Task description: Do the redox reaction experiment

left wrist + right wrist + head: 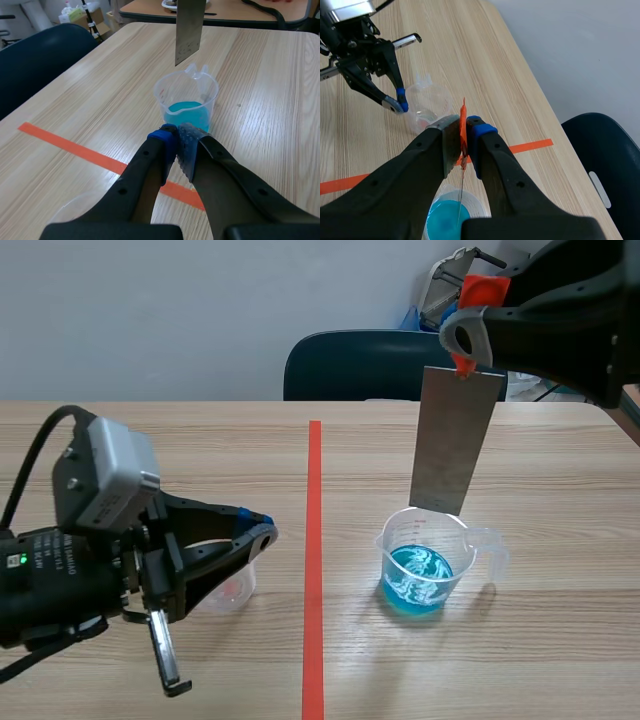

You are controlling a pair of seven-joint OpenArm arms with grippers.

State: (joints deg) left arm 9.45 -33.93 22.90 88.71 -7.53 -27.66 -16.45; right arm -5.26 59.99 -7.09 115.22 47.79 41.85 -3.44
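A clear beaker (428, 560) with blue liquid (417, 578) stands right of the red tape line. Above it hangs a grey metal plate (456, 440) with an orange tab at its top; my right gripper (465, 335) is shut on that tab. The plate's lower edge sits at the beaker's rim, above the liquid. In the right wrist view the plate (462, 165) shows edge-on between the fingers, over the beaker (451, 215). My left gripper (262, 532) is shut, low over the table's left half, above an empty clear cup (228, 590). The left wrist view shows the beaker (187, 102) ahead of that gripper (175, 145).
A dark blue chair (370, 365) stands behind the table's far edge. A red tape line (314, 560) runs down the table's middle. Clutter and another table (220, 12) lie beyond the far right corner.
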